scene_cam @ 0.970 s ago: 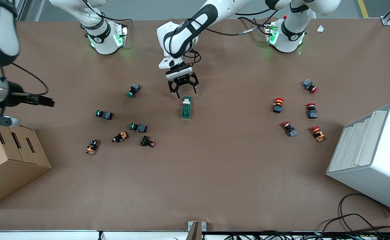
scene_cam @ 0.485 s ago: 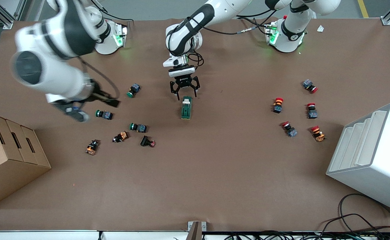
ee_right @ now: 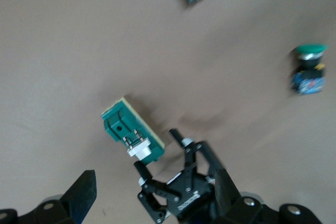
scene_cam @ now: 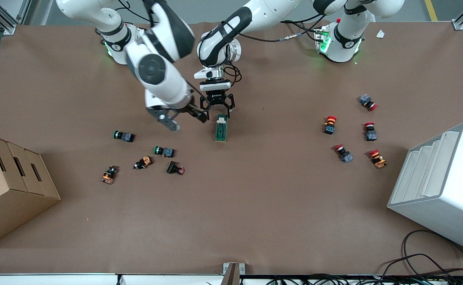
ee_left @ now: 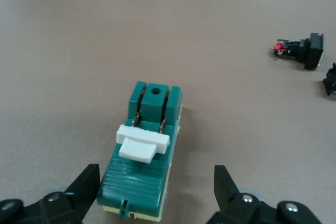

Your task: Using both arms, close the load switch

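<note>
The load switch (scene_cam: 221,129), a dark green block with a white lever (ee_left: 140,142), lies mid-table. My left gripper (scene_cam: 218,113) is open just above its lever end, nearest the robots' bases. In the left wrist view the left gripper (ee_left: 156,195) has a finger on each side of the switch (ee_left: 144,174), touching neither side. My right gripper (scene_cam: 187,120) is open and hangs over the table beside the switch, toward the right arm's end. The right wrist view shows the switch (ee_right: 132,130) and the left gripper (ee_right: 178,192) between my right gripper's (ee_right: 157,198) spread fingers.
Green, orange and red push buttons (scene_cam: 164,151) lie scattered toward the right arm's end. Several red push buttons (scene_cam: 343,153) lie toward the left arm's end. A cardboard box (scene_cam: 13,186) and a white bin (scene_cam: 441,186) stand at the two ends.
My right arm has swung in from the right arm's end of the table to beside the switch. My left gripper has shifted slightly and come down over the switch's lever end.
</note>
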Available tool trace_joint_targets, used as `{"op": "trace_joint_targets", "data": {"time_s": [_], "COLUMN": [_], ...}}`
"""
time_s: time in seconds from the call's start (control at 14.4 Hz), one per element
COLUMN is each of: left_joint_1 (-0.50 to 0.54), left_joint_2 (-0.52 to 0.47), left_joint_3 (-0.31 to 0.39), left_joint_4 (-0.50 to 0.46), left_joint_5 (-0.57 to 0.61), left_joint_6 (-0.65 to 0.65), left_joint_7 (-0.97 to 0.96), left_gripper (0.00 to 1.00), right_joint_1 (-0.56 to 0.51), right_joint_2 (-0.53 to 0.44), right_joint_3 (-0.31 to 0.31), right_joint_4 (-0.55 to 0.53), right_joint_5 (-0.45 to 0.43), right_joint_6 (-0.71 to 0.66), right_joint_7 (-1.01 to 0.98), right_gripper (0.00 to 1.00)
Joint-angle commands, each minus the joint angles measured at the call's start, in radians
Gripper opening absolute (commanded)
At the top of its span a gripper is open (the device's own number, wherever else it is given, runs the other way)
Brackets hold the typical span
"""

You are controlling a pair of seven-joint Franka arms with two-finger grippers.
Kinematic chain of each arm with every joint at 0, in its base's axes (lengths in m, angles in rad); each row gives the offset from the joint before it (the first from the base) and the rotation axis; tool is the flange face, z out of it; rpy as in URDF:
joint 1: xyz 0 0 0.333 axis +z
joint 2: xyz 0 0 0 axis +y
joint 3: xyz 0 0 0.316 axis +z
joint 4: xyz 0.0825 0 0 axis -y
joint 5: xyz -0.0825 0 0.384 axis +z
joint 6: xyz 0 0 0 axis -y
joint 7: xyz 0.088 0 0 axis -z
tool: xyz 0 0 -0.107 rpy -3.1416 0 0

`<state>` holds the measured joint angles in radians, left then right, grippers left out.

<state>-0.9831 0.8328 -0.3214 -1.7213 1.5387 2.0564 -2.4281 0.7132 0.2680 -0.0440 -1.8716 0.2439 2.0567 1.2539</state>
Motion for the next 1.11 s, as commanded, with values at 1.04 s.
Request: {"op": "trace_joint_targets", "data": {"time_s": [1.04], "left_joint_1": [-0.029], "left_joint_2": [0.029], "left_joint_3": [0.01], "left_joint_4": [-0.116], "left_joint_5": [0.138], "left_joint_6": [-0.022], "left_joint_7": [-0.098], "left_gripper": [0.99], "right_joint_1": [0.173], "right_joint_2": [0.266], "right_joint_3": [-0.014], "right_joint_4": [0.003], "right_joint_5": [0.222], "right_joint_6": [0.327], "right_joint_7": [0.11], "right_gripper": [1.0]}}
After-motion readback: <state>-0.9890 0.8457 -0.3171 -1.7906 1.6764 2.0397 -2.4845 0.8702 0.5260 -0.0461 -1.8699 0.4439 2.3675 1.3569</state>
